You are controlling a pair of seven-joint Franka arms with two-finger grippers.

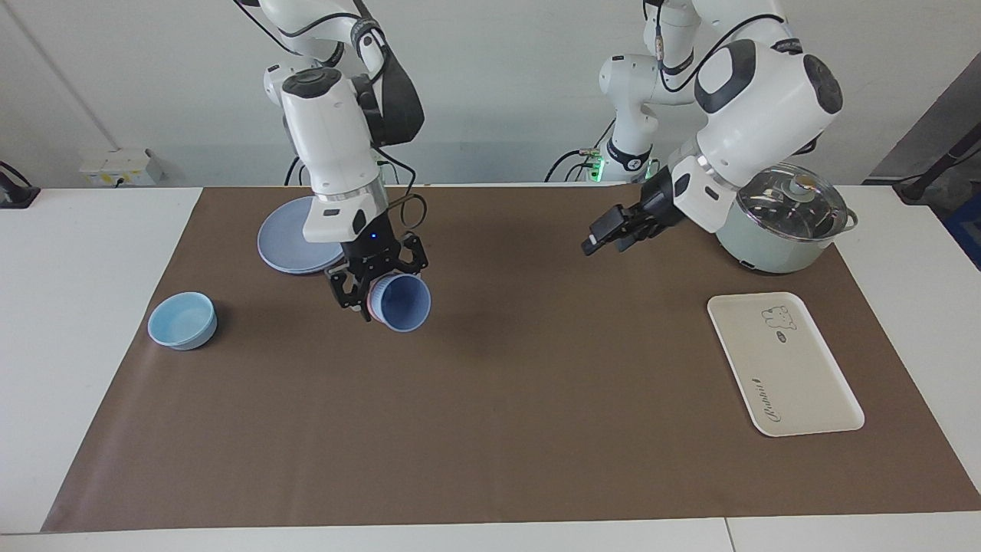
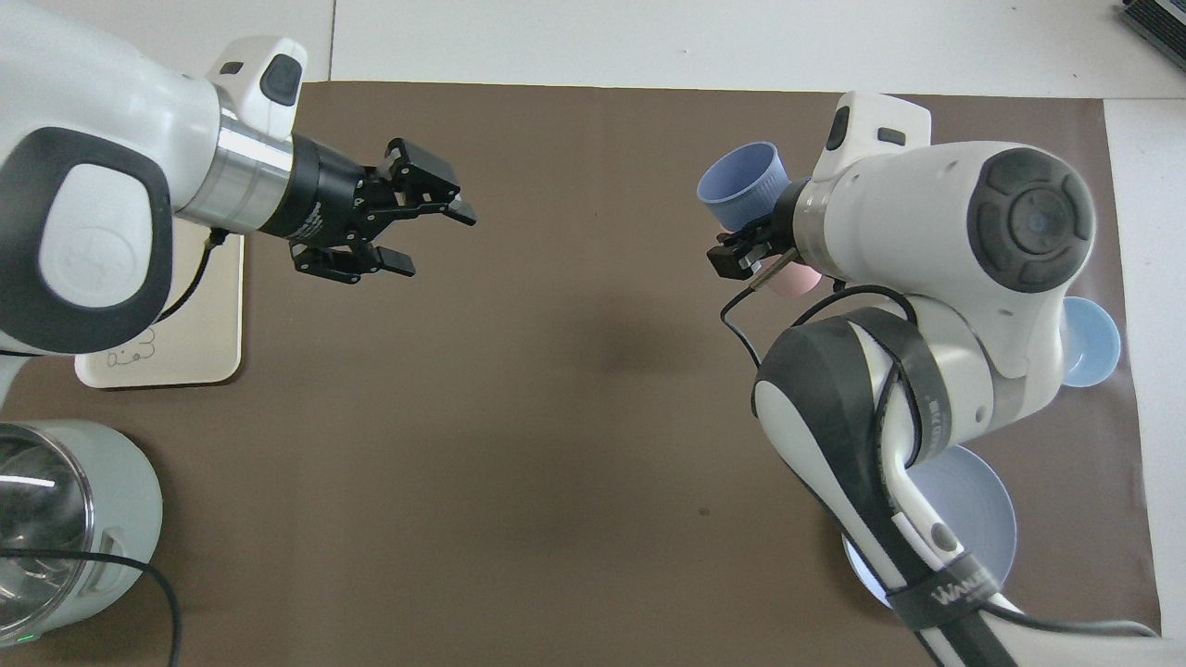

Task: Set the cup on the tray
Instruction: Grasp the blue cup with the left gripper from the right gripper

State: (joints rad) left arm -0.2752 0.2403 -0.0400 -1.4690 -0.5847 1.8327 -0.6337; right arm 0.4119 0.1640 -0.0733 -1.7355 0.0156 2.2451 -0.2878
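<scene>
Closest to my bases sit the round plate (image 1: pixel 295 244) at my right arm's end and the lidded pot (image 1: pixel 782 230) at my left arm's end; neither is part of this step. My right gripper (image 1: pixel 375 295) hangs over the brown mat (image 1: pixel 490 429) just past the plate. Its fingers hold the cup (image 1: pixel 402 303) around its body, and the cup is tipped with its mouth turned away from me and clear of the tabletop. A sliver of the pink cup (image 2: pixel 799 281) shows by my fingers, and I cannot tell whether it is caught in the grip too.

My left gripper (image 1: pixel 605 238) moves fast over the mat beside the pot with its fingers spread. The tray (image 1: pixel 782 368) lies farther out than the pot, at my left arm's end and well apart from the cup.

I judge this to be the carry. I should hold the grip firm and bring the cup to my left gripper, which comes to meet it. Then my left gripper takes hold of the cup in the air, and only then my right lets go.
</scene>
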